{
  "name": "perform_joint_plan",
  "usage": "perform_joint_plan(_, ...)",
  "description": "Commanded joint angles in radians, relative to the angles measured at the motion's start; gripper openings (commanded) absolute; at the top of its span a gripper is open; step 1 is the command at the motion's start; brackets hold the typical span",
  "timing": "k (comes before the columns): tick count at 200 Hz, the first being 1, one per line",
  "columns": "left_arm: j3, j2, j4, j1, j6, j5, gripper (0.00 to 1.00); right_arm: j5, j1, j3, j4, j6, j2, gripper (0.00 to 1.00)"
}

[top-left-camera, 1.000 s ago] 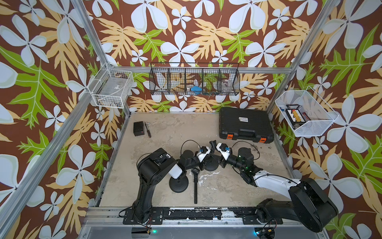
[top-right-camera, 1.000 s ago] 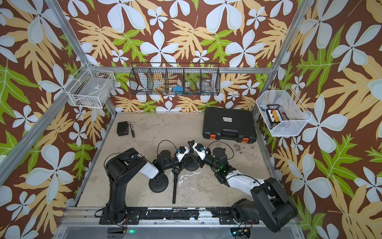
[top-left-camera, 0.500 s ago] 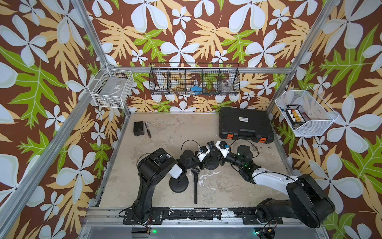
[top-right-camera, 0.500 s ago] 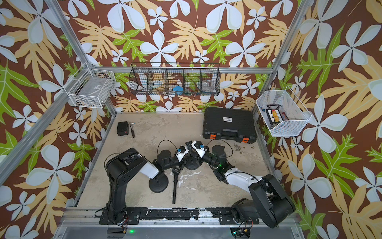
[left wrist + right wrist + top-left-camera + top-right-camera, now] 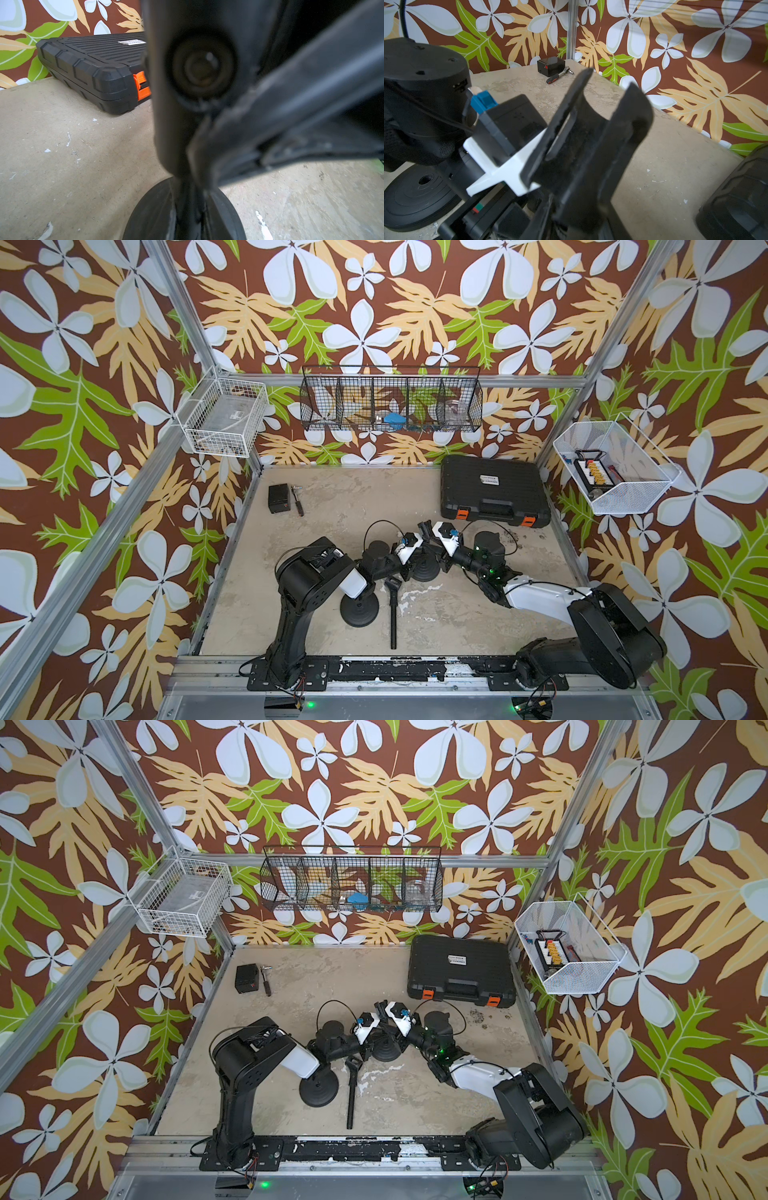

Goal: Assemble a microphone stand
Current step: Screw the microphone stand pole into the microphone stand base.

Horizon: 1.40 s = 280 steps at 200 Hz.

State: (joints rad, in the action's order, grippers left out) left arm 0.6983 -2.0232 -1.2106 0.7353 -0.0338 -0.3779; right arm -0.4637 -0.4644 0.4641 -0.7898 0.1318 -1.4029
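My left gripper (image 5: 411, 570) is closed down tight, low over the table (image 5: 332, 506), at the left edge of the middle base (image 5: 429, 573). My left wrist view is blurred and crowded with dark parts, so I cannot tell whether the fingers pinch any part of that base. My right gripper (image 5: 610, 76) stands partly open with the black microphone clip between its fingers. It is up off the table, pointing toward the back left corner, just beside my left wrist and over the far side of the same base. A second base (image 5: 359, 612) lies nearer the front, partly under my left forearm. The pole (image 5: 393, 622) lies flat just to the right of it, thicker head toward the middle base and thin end toward the front rail, with neither gripper touching it. A black case (image 5: 494, 489) sits at the back right. At the back left are a small black box (image 5: 278, 498) and a ratchet (image 5: 298, 506) beside it.
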Motion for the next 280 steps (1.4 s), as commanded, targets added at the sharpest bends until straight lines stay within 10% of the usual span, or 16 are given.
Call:
perform_joint_plan(1, -0.003, -0.007, 0.06, -0.001, -0.009, -0.016, 0.16, 0.037, 0.004, 0.002, -0.038, -0.024, -0.001, 0.31)
perform_joint_plan(93, -0.003, -0.007, 0.062, -0.001, -0.011, -0.016, 0.18, 0.06, 0.004, -0.046, -0.053, -0.046, 0.047, 0.21)
perform_joint_plan(171, -0.003, -0.001, 0.006, -0.001, 0.029, -0.059, 0.39, 0.082, 0.004, -0.09, -0.132, -0.103, 0.024, 0.1)
perform_joint_plan(280, 0.015, -0.008, -0.078, -0.001, 0.084, -0.077, 0.39, 0.59, -0.208, -0.222, -0.252, -0.286, 0.066, 0.0)
